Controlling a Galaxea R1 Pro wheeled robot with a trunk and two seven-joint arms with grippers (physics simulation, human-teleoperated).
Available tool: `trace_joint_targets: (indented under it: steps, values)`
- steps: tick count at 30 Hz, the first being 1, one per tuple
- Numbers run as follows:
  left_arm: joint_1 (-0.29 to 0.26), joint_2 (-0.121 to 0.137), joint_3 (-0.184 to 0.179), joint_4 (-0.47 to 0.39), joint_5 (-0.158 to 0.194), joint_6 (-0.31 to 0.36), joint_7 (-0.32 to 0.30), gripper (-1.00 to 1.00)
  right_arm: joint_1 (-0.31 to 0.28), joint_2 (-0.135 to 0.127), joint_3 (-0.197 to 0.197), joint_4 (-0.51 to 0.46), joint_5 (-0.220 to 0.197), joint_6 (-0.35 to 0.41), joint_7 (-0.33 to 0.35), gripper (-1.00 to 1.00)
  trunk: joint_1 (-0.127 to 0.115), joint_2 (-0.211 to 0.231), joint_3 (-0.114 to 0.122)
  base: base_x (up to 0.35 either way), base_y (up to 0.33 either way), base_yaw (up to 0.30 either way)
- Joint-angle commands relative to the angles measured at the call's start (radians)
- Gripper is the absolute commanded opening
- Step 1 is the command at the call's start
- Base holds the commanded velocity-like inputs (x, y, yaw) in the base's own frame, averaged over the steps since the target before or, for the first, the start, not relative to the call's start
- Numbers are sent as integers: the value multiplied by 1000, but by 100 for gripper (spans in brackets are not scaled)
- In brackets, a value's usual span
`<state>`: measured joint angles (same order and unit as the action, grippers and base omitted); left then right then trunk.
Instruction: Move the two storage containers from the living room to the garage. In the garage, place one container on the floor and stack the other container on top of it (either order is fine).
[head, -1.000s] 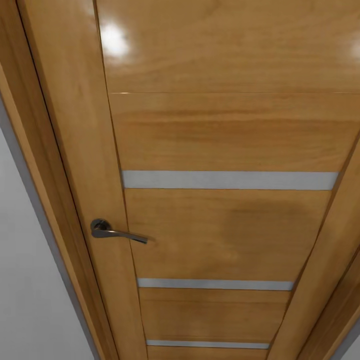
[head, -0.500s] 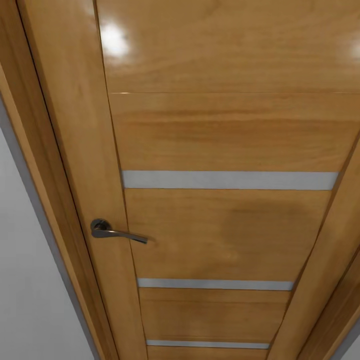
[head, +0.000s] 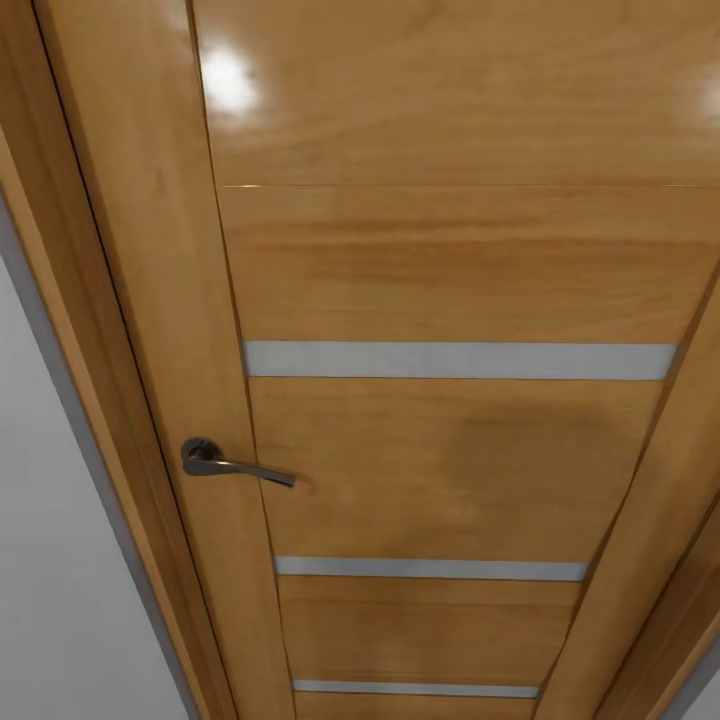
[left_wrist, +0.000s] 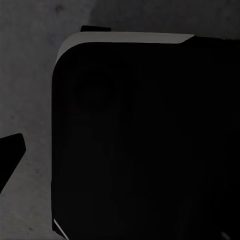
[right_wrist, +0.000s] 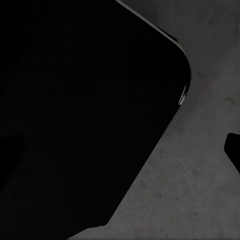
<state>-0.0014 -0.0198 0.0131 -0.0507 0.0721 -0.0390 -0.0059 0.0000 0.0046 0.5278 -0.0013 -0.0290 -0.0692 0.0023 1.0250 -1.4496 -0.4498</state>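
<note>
Facing a closed honey-coloured wooden door (head: 450, 300) with a dark metal lever handle (head: 235, 464), no storage container is seen. Dark fingertips (left_wrist: 10, 155) over mottled grey concrete floor (right_wrist: 195, 195) are glimpsed; their opening, and the bins' bearing from them, cannot be judged.
</note>
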Motion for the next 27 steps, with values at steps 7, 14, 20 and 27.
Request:
trace_joint_targets:
  steps: [7,14,20,27]
  values:
    - [0,0,1,0,7,-2,-1,100,0,0,4,0,4,3,10,100,0,0,-1,0,0,0]
    - [0,0,1,0,7,-2,-1,100,0,-1,4,0,-1,0,2,100,0,0,-1,0,0,0]
    - [0,-1,1,0,7,-2,-1,100,0,-2,7,-23,7,-6,-7,100,0,0,-1,0,0,0]
    - [0,-2,1,0,7,-2,-2,100,-1,-12,13,-206,23,5,-48,100,0,0,-1,0,0,0]
